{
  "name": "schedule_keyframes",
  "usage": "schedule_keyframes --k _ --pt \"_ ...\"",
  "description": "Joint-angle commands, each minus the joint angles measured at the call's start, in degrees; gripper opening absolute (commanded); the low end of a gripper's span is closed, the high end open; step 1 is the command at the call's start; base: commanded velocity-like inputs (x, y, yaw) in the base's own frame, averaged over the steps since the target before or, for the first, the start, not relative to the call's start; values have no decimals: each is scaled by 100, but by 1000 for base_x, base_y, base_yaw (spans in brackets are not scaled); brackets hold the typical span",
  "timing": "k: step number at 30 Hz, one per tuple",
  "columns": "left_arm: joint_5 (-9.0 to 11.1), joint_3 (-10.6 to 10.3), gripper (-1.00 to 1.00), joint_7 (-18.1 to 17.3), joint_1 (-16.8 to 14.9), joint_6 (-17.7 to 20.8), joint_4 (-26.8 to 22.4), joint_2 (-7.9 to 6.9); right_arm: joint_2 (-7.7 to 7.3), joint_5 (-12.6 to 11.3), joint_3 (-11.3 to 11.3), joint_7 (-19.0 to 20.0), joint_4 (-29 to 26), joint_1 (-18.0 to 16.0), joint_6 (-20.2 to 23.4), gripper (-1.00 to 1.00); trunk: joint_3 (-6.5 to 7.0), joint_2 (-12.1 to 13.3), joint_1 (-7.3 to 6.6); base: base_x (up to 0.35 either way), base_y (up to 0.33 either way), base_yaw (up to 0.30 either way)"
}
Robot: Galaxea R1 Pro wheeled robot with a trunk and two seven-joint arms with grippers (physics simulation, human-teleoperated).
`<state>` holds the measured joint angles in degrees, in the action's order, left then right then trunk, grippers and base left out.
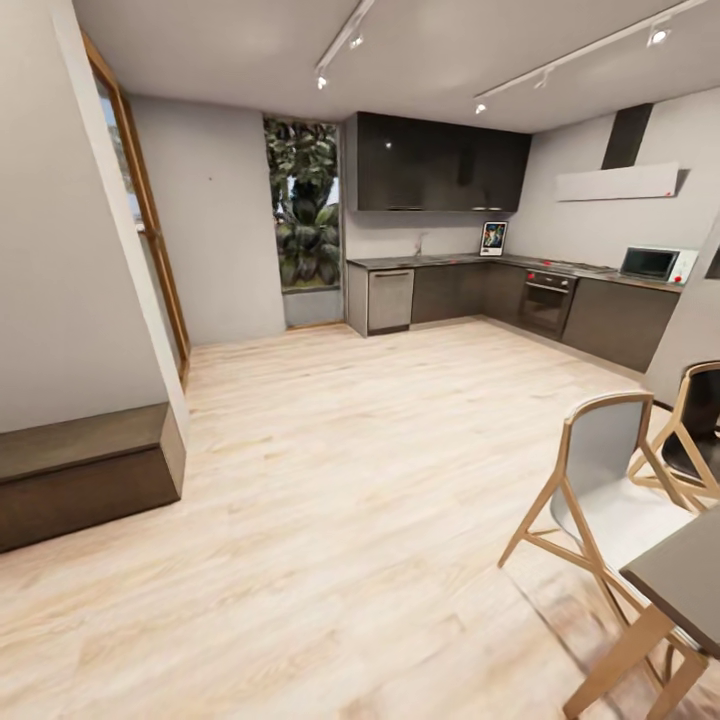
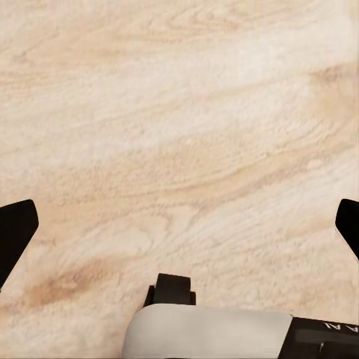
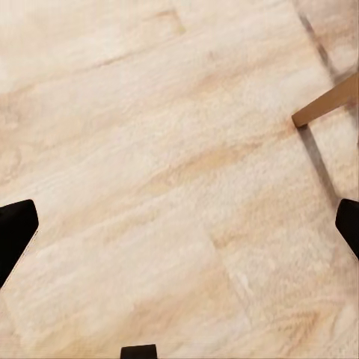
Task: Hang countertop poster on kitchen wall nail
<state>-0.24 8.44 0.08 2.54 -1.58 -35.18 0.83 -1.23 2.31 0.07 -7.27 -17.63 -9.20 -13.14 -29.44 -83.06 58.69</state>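
Far from the kitchen — approach not yet made.
The poster [image 1: 493, 238] leans upright on the bench [image 1: 450, 262] beside the oven [image 1: 546, 300]; both grippers' jaws spread, empty — nothing reachable.

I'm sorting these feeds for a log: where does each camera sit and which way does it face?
Head view: on the robot's head, facing across the wooden floor to the kitchen countertop, poster and chairs.
Left wrist view: on the left arm, facing down at the floor past the open left gripper.
Right wrist view: same, right gripper, a chair leg.
All share the floor.

pale wood floor [image 1: 330, 480], chairs [image 1: 600, 480], microwave [image 1: 650, 263], oven [image 1: 547, 300]
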Motion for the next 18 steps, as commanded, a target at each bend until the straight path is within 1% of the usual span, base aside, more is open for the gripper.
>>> schedule_keyframes --k 1,18 --pt "-3 17 100 1 1 -9 -7 5 0 22 1 -20 5 -3 -14 100 -4 -2 4 340 0 0" --pt "3 18 100 1 1 -9 -12 5 0 17 -7 -29 5 -3 -20 100 -4 -2 4 339 0 0"
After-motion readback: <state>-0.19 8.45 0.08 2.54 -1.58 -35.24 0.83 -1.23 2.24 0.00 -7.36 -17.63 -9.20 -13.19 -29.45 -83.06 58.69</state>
